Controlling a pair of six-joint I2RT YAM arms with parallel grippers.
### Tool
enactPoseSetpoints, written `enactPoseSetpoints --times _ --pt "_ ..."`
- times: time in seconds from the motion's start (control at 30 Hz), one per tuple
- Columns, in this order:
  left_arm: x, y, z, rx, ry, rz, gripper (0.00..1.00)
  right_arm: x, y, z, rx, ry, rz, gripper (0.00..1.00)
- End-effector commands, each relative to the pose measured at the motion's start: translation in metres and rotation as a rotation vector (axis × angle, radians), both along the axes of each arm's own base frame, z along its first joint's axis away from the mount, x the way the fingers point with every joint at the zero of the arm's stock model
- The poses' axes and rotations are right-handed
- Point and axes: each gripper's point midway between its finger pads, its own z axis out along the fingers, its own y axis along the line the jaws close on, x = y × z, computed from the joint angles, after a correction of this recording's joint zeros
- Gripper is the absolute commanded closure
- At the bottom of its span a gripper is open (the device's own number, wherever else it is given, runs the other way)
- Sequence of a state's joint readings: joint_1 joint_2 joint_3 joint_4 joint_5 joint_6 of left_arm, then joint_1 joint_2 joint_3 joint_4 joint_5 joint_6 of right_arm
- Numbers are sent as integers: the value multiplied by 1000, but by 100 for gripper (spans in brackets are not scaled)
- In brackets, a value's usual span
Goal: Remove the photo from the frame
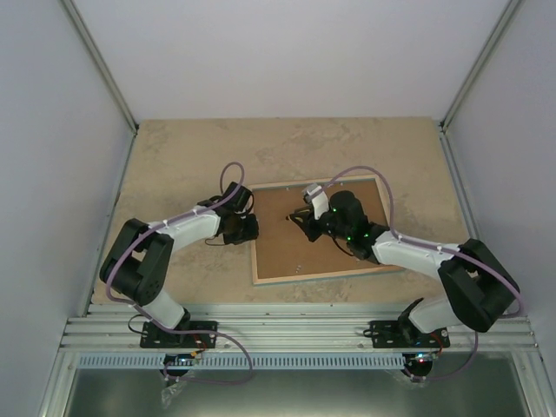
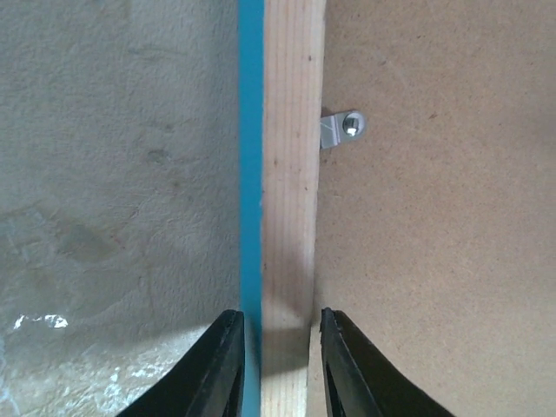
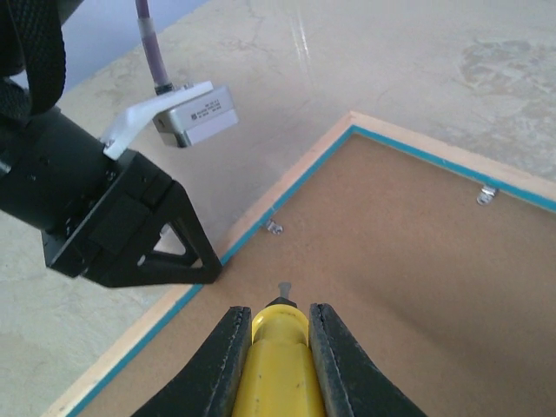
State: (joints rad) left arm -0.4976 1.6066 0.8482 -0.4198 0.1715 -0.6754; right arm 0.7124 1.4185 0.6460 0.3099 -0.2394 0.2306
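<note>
Frame [image 1: 254, 261]: large thin rectangular picture frame with a turquoise-blue front and light wood back rim. It lies face down on the beige mottled table [image 1: 174, 156], just ahead of the two arm bases.
Left gripper [image 2: 278, 317]: narrow. The black fingers straddle the frame's left rim, one at the turquoise outer edge and one at the inner wood edge. It looks open around the rim.
Tab [image 2: 343, 129]: small silver metal clip with a screw, farther along that rim, lying over the board's edge.
Backing board [image 1: 287, 252]: plain brown hardboard seated inside the rim, facing up.
Photo: not visible; judged to be under the board.
Tool [image 3: 280, 356]: yellow handle and small dark tip, pointed down at the board, short of the nearest tab.
Right gripper [image 3: 280, 310]: closed round the yellow handle.
Risk 1: the tip skids off a tab and gouges the board.
Risk 2: prying while the tabs overlap the board could bend the board and crease the photo.
Risk 3: if the rim is left unpinched, the frame could pivot under a push.
Facing: back up, front down.
Long axis: left to right, with the right end slightly farther from the bases.
</note>
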Motion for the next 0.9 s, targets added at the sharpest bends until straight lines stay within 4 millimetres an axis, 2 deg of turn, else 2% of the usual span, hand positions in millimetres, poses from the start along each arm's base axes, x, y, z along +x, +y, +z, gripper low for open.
enactPoseSetpoints --times 0.0,0.33,0.47,0.87 --pt "1 -2 8 -18 -20 13 72 11 21 21 59 -56 35 100" --pt "-5 -1 -2 7 15 -30 78 27 53 14 93 -36 58 99" --pt "-10 0 -6 14 32 -50 81 29 64 6 91 -22 71 99" --pt "-13 -2 -9 5 43 -67 86 42 76 -17 45 3 53 100"
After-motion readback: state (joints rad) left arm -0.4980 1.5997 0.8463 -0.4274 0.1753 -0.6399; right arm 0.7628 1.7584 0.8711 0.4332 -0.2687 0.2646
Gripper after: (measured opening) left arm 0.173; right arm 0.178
